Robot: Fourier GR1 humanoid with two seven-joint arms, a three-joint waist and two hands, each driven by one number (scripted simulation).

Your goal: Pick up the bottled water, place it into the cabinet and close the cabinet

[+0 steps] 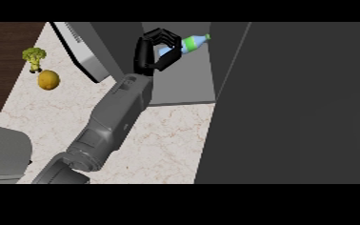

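The bottled water (191, 43) is clear blue with a green label and a green cap, and its cap points up and right. My left hand (155, 48) has its black fingers curled round the bottle's lower end, which it hides. Hand and bottle sit inside the open cabinet, over its grey shelf (181, 83). The grey forearm (116, 114) reaches in from the lower left. A wide dark cabinet door (295, 105) stands open at the right. My right hand does not show.
A second open door panel (84, 52) angles out at the cabinet's left. Broccoli (33, 55) and a yellow-orange fruit (48, 79) lie on the marble counter (169, 138) at far left. A grey rounded shape (13, 153) fills the lower-left corner.
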